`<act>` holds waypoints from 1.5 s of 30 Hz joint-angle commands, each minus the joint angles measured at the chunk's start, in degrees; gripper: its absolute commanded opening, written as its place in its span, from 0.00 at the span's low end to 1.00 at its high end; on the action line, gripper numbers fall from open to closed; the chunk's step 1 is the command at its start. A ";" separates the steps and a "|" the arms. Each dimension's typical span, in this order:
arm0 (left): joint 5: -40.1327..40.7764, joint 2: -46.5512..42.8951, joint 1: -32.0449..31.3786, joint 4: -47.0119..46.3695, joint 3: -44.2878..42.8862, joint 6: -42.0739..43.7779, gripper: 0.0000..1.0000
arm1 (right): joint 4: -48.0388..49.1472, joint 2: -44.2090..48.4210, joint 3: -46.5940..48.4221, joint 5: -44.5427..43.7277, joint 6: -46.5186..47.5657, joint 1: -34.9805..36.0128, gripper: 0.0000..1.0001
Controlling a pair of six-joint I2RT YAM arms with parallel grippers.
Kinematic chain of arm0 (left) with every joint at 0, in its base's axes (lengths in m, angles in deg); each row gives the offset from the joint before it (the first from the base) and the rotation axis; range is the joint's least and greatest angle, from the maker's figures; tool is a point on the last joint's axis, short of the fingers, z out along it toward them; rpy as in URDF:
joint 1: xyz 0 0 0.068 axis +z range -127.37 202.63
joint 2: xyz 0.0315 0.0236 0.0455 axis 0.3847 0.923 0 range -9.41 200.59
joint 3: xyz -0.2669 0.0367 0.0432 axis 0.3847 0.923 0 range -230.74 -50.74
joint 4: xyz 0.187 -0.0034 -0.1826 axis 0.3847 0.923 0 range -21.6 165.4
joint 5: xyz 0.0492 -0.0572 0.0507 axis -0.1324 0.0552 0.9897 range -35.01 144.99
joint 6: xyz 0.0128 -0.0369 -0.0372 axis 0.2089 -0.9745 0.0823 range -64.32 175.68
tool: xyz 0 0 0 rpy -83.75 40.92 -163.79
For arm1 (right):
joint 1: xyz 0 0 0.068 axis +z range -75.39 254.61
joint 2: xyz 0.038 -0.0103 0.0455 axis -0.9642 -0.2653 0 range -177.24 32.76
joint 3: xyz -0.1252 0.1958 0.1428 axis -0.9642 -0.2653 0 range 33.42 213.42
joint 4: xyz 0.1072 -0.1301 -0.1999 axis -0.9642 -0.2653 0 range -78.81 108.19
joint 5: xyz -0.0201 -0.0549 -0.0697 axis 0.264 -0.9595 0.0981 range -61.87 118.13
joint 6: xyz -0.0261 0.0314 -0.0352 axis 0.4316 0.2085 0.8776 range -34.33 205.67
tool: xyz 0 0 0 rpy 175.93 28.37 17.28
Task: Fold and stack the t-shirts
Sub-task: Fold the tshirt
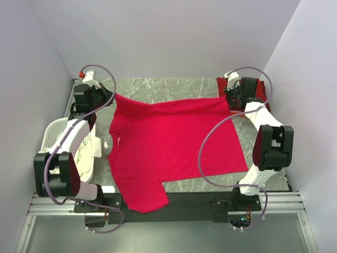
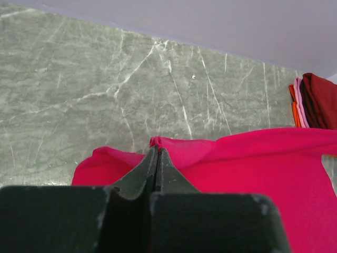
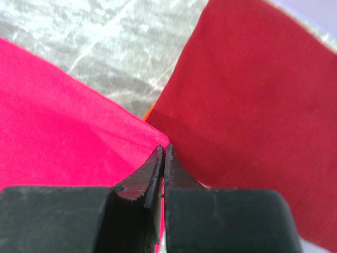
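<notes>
A large crimson-red t-shirt [image 1: 174,142] lies spread on the marble table with its far edge held up off it, one sleeve reaching the near rail. At the far left, my left gripper [image 1: 111,98] is shut on a bunched far edge of that shirt [image 2: 253,168], its tips [image 2: 156,150] pinching a small fold. My right gripper [image 1: 230,103] is shut on the shirt's far right corner [image 3: 63,132], tips [image 3: 164,148] at the hem. Just behind it sits a folded stack topped by a dark maroon t-shirt [image 3: 253,105], with orange edges [image 2: 293,108] showing beneath.
A white slotted laundry basket [image 1: 55,132] with pale cloth inside stands at the left edge beside the left arm. Grey walls close in the back and both sides. Bare marble [image 2: 105,79] lies beyond the shirt's far edge.
</notes>
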 commanded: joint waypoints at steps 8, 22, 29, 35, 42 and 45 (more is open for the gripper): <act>-1.29 -4.11 0.11 1.07 1.18 -0.55 0.00 | 0.48 -3.03 4.96 2.14 3.58 -0.43 0.00; -2.25 -11.05 0.02 5.02 5.58 -1.61 0.00 | 1.53 -3.56 3.99 0.38 4.37 -0.51 0.00; -2.17 -14.30 0.02 6.51 8.83 -2.48 0.00 | 2.06 -3.04 2.15 0.03 5.07 -0.60 0.00; -1.02 -16.41 0.02 7.83 10.76 -2.92 0.00 | 2.15 -2.25 0.48 0.29 5.60 -0.86 0.00; -1.73 -18.78 -0.51 9.94 12.17 -3.63 0.00 | 2.85 -0.93 -2.33 0.12 6.56 -1.30 0.00; -1.46 -20.01 -0.51 11.08 12.61 -3.80 0.00 | 3.12 -0.75 -3.04 0.03 6.92 -1.65 0.00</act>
